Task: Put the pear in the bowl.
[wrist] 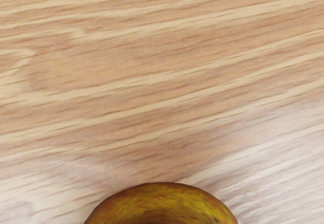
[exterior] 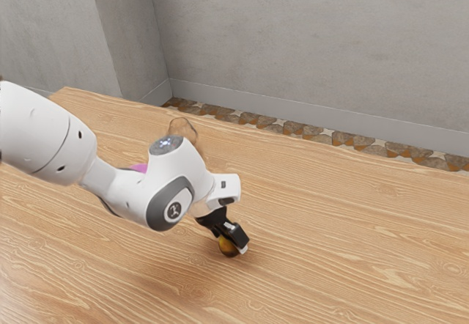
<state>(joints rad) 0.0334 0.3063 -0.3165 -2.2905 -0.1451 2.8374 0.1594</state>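
The yellow-brown pear [exterior: 226,247] is at the lower end of my gripper [exterior: 231,239] in the exterior view, low over or on the table; the gripper partly covers it. The wrist view has the pear's rounded upper part [wrist: 164,203] at its lower edge, close under the hand. Whether the gripper holds the pear cannot be made out. Behind the arm, a pink thing [exterior: 139,168] peeks out, mostly hidden; it may be the bowl, but its shape cannot be told.
A see-through brownish object [exterior: 182,127] stands behind the arm, near the table's far edge, partly covered by the arm. The wooden table [exterior: 352,243] extends toward the exterior view's right. Beyond it are a stone-patterned floor strip and grey walls.
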